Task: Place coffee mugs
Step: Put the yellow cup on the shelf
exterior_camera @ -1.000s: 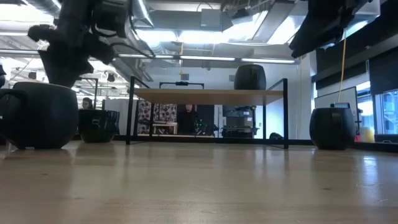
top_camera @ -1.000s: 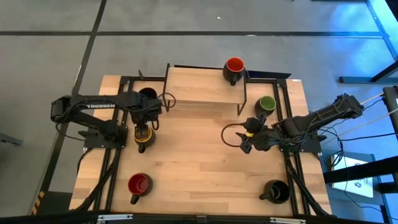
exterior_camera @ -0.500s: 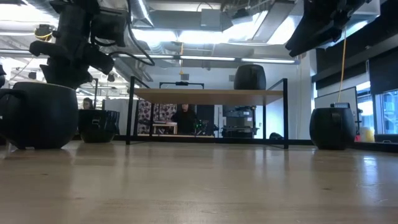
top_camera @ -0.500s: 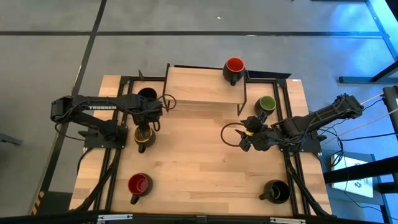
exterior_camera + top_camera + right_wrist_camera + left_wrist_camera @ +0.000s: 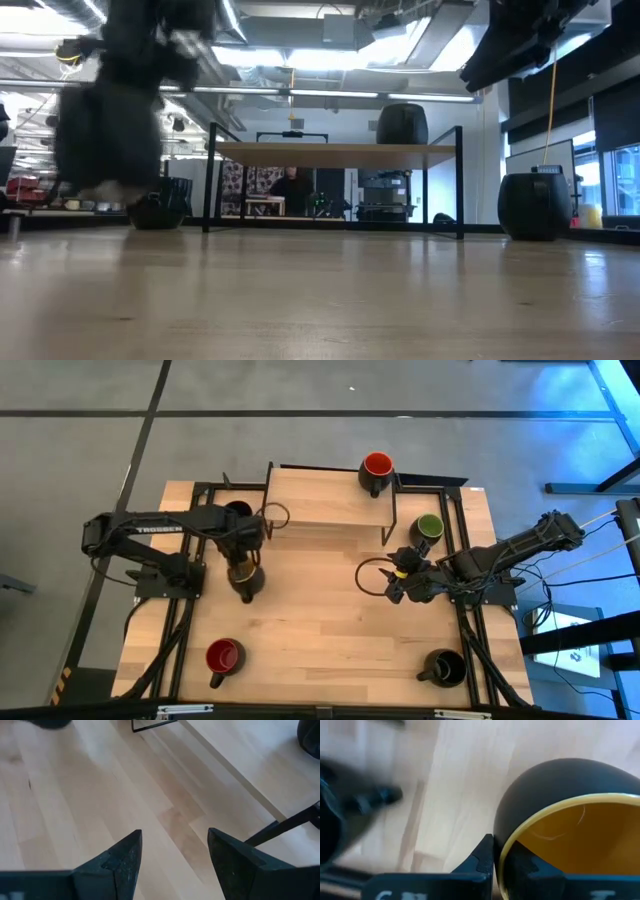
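— Gripping what, the left gripper?

— Its fingers were clamped on the rim of the yellow-orange mug, one finger inside and one outside, likely so it hung upright. In the low view it looked clear of the table, left of centre, near the wooden shelf.

— And the right gripper?

— Waiting right of centre, fingers apart, empty, near the green mug.
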You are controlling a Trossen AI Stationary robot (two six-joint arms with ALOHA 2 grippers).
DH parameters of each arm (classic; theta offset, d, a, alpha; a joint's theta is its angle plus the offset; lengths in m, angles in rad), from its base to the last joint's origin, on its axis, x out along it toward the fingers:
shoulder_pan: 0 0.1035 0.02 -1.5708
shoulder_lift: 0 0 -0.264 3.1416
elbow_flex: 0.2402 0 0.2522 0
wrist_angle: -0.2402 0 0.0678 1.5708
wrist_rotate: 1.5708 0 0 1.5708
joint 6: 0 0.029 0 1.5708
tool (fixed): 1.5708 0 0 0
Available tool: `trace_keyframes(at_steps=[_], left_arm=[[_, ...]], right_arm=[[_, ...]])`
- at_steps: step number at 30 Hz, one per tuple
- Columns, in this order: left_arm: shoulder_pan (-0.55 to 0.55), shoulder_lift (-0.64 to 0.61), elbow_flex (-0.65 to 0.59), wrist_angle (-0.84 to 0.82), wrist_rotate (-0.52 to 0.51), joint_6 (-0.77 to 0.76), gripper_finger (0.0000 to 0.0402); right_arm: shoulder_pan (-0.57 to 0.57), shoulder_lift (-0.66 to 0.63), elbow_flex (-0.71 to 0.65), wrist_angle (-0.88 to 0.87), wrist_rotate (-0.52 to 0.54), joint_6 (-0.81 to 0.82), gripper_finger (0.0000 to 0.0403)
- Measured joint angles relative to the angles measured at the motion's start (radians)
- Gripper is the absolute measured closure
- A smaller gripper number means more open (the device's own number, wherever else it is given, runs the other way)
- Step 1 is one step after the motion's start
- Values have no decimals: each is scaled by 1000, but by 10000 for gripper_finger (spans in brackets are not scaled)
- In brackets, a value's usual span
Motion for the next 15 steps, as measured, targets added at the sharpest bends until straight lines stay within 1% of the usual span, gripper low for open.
trace_keyframes(at_steps=[5, 8, 12, 15], left_arm=[[-31, -1, 209, -101, -35, -40, 388], [-37, 6, 338, -120, -55, -61, 388], [-35, 43, 494, -160, -119, -71, 388], [-32, 97, 626, -159, -161, -41, 388]], right_arm=[[0, 0, 0, -9, -17, 0, 189], [0, 0, 0, -9, -21, 0, 189], [0, -1, 0, -11, -29, -6, 189], [0, -1, 0, -20, -67, -15, 189]])
